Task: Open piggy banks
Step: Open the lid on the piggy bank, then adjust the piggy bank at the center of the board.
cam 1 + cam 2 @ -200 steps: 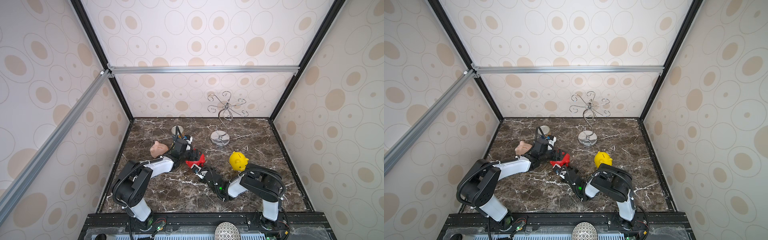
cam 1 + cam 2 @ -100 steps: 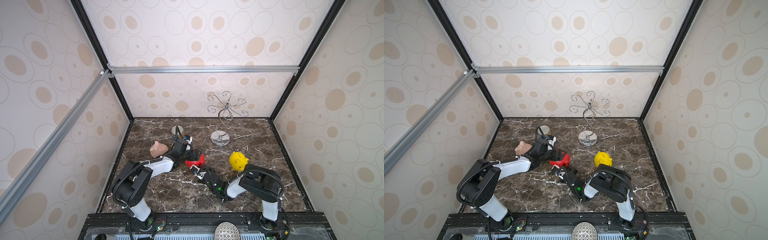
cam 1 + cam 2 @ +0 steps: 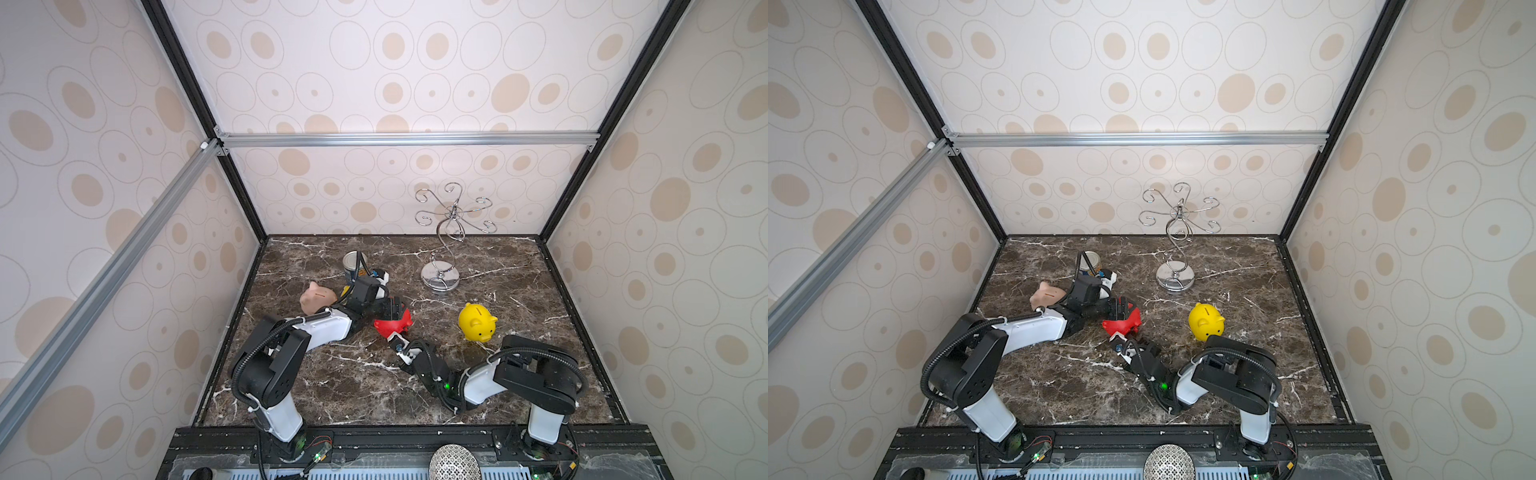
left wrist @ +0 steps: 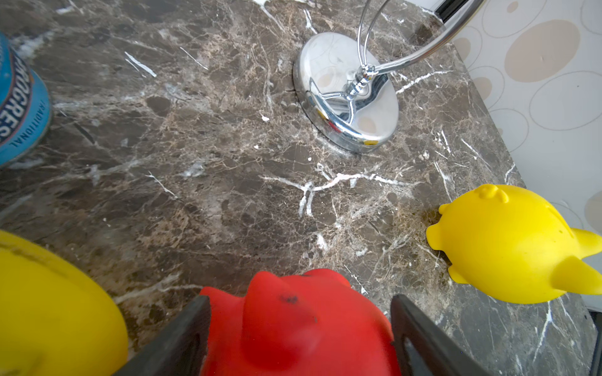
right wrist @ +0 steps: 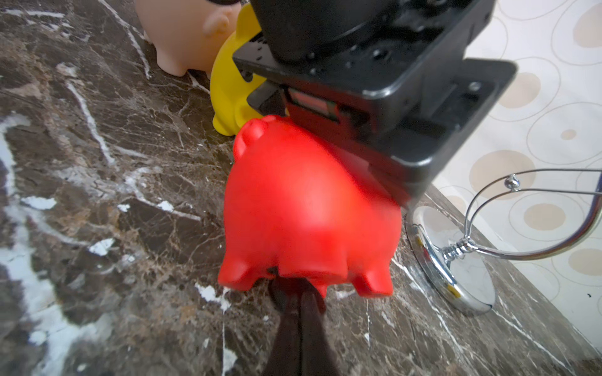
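**Inspector:** Left hand (image 4: 298,302), status?

**Assessor:** Clamped across the red piggy bank (image 5: 309,201), mid-frame in both top views, low over the counter (image 3: 332,386).

**Inspector:** Right hand (image 5: 298,293)?

**Assessor:** Clenched, tips touching the pig's underside between two legs. Whether they pinch the plug is hidden.

**Inspector:** Bearing for the pull?

**Assessor:** The pig sits directly above the right hand in the right wrist view, underside towards it. Its long axis I cannot fix. I judge a straight draw-back by the right arm.

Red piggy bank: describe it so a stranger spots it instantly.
Find the chrome hook stand at the marble table's back. In front of it, the left gripper clamps the red piggy bank. It alone is red, beside a yellow pig and a pink pig.
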Motion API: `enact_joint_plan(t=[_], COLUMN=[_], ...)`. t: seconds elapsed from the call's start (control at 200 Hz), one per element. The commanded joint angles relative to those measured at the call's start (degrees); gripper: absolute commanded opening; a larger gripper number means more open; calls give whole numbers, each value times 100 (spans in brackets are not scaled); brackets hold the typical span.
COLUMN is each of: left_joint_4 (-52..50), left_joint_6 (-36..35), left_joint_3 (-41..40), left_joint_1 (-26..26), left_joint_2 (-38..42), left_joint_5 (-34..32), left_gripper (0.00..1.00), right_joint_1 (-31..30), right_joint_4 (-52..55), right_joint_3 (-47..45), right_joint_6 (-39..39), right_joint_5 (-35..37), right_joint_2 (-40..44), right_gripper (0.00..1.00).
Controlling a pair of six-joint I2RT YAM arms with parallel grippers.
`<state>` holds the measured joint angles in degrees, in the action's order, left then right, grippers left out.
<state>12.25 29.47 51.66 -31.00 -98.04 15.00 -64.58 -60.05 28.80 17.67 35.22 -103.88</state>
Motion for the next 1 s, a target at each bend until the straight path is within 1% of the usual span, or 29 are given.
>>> enact_joint_plan(t=[0.0,0.075,0.27,0.36,0.405,0.445,0.48,0.535,0.62,0.665,0.725,0.83,0.995], left_joint_4=[-1003,-1005,-983,-940,-910,-876,-842,-759,-706,-732,-796,-879,-1078], left_joint_6=[-268,-282,-267,-229,-191,-143,-97,-28,41,56,56,96,122], left_joint_3=[-64,-10,68,46,25,-5,-40,-111,-173,-184,-181,-186,-138], left_joint_1=[-2,29,57,52,57,57,49,48,52,51,52,64,118], left_joint_2=[-373,-383,-344,-222,-155,-92,-31,86,304,445,617,903,1333], left_joint_5=[-191,-166,-103,-21,34,95,141,263,328,278,221,102,-115], left_gripper=[85,85,86,86,87,88,89,91,94,99,100,100,100], right_joint_1=[-67,-68,-69,-64,-62,-60,-52,-47,-18,52,135,208,247], right_joint_4=[413,709,1160,1707,1993,2449,2812,3262,3660,3873,4301,4732,5376], right_joint_3=[-169,-298,-412,-391,-362,-272,-175,-32,111,191,390,684,1194], right_joint_6=[-457,-673,-950,-1298,-1468,-1667,-1807,-1911,-2079,-2202,-2364,-2463,-2513], right_joint_5=[261,346,392,384,306,229,159,-49,-199,-377,-500,-594,-816], right_joint_2=[301,486,895,1273,1506,1722,1893,2108,2421,2545,2637,2718,2613], right_gripper=[0,0,0,0,6,18,25,32,43,48,51,55,60])
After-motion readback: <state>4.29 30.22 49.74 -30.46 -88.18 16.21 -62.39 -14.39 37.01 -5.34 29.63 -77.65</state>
